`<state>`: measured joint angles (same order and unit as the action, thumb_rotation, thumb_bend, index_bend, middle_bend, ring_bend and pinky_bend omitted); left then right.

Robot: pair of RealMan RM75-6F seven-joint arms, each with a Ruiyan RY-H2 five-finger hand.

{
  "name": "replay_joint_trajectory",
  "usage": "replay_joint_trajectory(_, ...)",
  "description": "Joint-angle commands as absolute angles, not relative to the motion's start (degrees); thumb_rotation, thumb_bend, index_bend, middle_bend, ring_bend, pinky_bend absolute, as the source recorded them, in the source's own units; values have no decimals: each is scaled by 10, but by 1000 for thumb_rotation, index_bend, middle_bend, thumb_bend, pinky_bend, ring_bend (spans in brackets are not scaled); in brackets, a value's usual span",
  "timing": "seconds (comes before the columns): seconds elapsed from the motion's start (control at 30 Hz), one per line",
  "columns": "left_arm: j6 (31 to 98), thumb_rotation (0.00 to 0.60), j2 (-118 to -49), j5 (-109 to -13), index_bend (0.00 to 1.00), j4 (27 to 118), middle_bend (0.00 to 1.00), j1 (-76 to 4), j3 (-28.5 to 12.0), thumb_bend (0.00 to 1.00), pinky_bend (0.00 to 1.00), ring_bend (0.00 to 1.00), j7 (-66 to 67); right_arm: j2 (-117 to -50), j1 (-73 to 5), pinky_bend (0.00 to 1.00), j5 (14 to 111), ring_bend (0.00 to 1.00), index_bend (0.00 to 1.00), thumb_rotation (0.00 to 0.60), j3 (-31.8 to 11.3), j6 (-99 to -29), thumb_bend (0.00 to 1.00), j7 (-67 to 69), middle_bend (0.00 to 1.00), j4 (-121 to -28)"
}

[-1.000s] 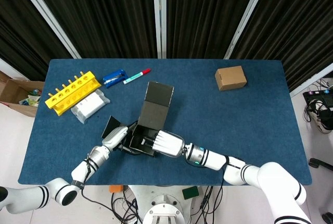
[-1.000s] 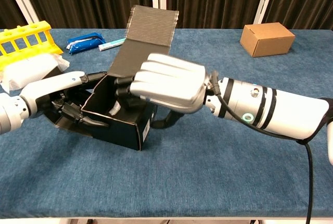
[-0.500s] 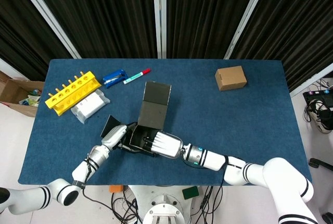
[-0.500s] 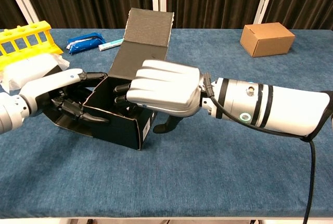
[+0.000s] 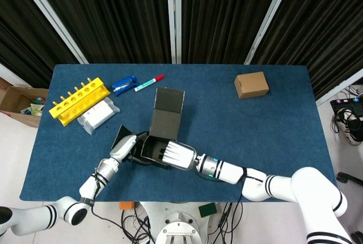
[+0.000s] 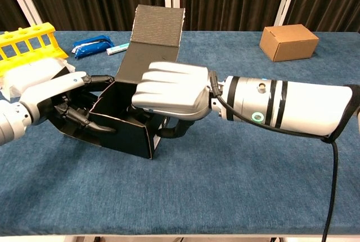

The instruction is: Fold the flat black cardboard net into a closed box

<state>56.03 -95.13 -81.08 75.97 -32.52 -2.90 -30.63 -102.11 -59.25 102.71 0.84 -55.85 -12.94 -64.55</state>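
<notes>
Blue cloth-covered table (image 5: 272, 130), seen from the head and chest cameras, with dark curtains behind it.

Right arm (image 6: 287, 112), white with black bands, reaching across the near edge toward the table's left half.

Black cardboard box (image 5: 154, 148) (partly folded, open at the top), standing on the cloth near the front edge, left of centre. Its long lid panel (image 6: 151, 42) rises upright from the far wall, corrugated inner face toward the chest camera. A side flap (image 5: 121, 136) splays outward on the left.

Right hand (image 6: 171, 91), lying over the box's right wall with its fingers curled down into the cavity; the thumb hooks under the wall from outside, so the hand grips that wall.

Left hand (image 6: 59, 93), at the box's left side: its upper finger lies along the left wall's top edge, and the darker fingers lie over the splayed flap. The hand holds this side of the box.

Yellow test-tube rack (image 5: 78, 100), at the far left, touching a clear plastic packet (image 5: 97, 114).

Brown cardboard box (image 5: 251, 84), closed, well apart at the far right.

Blue packet (image 5: 124, 84), just beside the rack's right end.

Marker pen (image 5: 148, 82), red-capped, lying aslant next to the blue packet.
</notes>
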Motion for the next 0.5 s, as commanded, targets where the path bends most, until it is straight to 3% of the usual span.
replay_joint_trajectory(0.03,561,600,-953,-810,435,760,405,-324,-30,0,743,614,-304,-1015,-595,1000,1022,793,998,600,5,-551,589,-136,915,-655)
replay_joint_trajectory(0.13,561,600,-954,-809,437,760,405,-324,-31,0,743,615,-301,-1012,-593,1000,1019,791,996,600,3,-550,551,-147,913,-657)
replay_joint_trajectory(0.2,561,600,-954,-808,438,760,407,-323,-32,0,743,615,-296,-1009,-589,1000,1015,787,923,600,1,-550,462,-157,807,-660)
replay_joint_trajectory(0.27,561,600,-955,-807,438,760,407,-323,-33,0,744,615,-292,-1007,-584,1000,1008,785,725,600,-2,-552,312,-163,588,-664)
replay_joint_trajectory(0.37,562,600,-955,-804,438,762,407,-322,-36,0,744,615,-287,-1008,-575,1000,998,782,420,600,-7,-559,149,-168,346,-667)
replay_joint_trajectory(0.5,562,600,-953,-800,437,767,407,-321,-38,0,745,621,-281,-1011,-560,1000,989,775,170,600,-10,-577,58,-156,195,-667)
